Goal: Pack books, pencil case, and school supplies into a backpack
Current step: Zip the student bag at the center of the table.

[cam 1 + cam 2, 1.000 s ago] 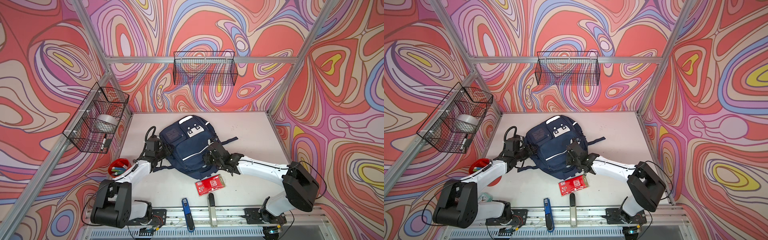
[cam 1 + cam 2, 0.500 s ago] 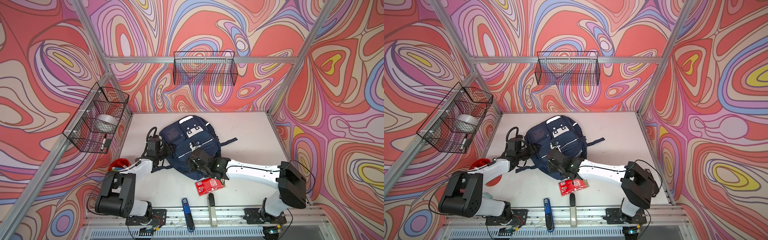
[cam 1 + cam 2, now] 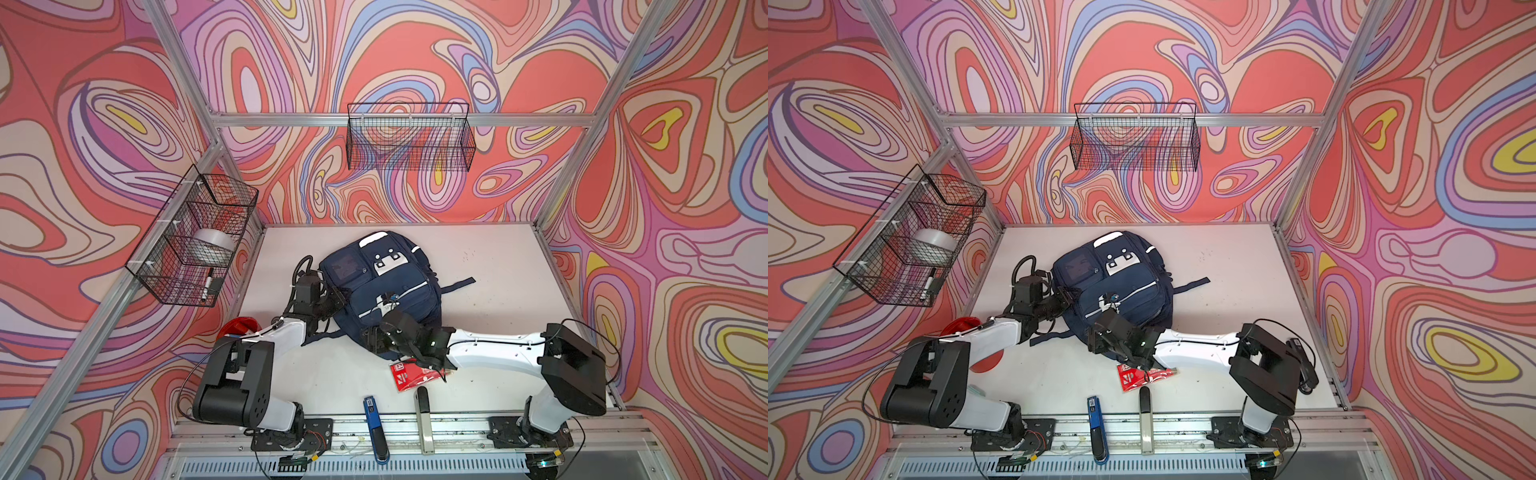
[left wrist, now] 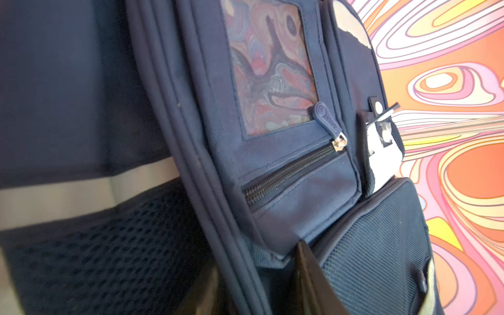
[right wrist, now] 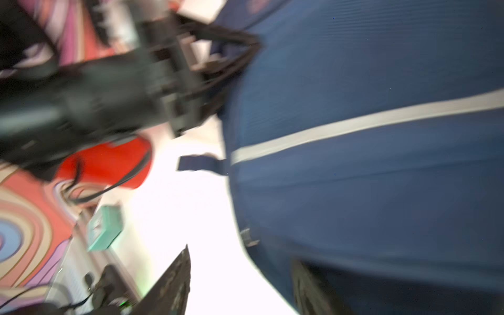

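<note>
White table (image 3: 498, 291) bears the backpack (image 3: 374, 282) at its middle. Having swung from the bag's right flank to its front-edge end, the right gripper (image 3: 372, 337) spreads its jaws astride the fabric. The left gripper (image 3: 336, 301) crowds the left side, grip unclear. By the front edge, the red packet (image 3: 409, 376) lies unpacked.

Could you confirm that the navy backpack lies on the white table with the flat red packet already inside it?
Not quite: the navy backpack does lie on the white table, but the flat red packet is not inside it; both top views show it on the table beside the backpack's near end.
</note>
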Robot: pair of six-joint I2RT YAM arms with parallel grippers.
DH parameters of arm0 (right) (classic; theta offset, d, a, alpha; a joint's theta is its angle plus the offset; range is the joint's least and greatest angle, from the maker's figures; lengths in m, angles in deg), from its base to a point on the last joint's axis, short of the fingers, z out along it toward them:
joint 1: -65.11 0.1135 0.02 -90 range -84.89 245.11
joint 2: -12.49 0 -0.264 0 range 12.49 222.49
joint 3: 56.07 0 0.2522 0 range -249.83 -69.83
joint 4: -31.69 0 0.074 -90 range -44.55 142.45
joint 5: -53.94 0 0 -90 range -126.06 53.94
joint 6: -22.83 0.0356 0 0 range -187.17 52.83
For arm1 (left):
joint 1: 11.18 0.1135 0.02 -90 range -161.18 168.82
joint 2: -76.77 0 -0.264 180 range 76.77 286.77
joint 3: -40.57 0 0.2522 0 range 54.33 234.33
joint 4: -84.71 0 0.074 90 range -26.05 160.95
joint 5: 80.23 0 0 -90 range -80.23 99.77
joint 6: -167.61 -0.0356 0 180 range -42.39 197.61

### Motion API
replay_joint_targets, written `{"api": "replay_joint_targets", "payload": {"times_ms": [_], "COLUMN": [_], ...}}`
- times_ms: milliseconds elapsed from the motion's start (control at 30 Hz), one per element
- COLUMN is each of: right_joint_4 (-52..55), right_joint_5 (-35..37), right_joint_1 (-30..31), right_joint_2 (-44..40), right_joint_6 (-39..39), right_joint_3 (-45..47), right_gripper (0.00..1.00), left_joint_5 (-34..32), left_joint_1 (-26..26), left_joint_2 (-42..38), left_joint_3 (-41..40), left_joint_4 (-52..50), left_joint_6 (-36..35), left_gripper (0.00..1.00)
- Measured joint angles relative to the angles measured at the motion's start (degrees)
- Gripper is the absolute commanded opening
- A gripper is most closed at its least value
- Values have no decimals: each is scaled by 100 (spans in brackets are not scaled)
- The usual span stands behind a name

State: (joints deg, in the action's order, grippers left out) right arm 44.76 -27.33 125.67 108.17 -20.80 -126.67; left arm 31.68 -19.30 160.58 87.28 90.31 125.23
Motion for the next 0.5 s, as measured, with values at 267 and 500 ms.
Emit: {"api": "replay_joint_targets", "payload": {"times_ms": [267,500], "right_joint_4": [221,898], "right_joint_5": [-240,227], "right_joint_1": [-1233,-1725], "right_joint_2": [-79,-699], "right_joint_6": [33,-485], "right_joint_3": [372,356], "right_gripper": [62,62], "left_joint_5": [-179,-197], "left_joint_1": [-911,-1364], "left_joint_2": [142,-153], "left_joint_3": [-85,-212], "left_joint_4": [376,293], "left_joint_6": [463,697], "left_gripper": [42,68]}}
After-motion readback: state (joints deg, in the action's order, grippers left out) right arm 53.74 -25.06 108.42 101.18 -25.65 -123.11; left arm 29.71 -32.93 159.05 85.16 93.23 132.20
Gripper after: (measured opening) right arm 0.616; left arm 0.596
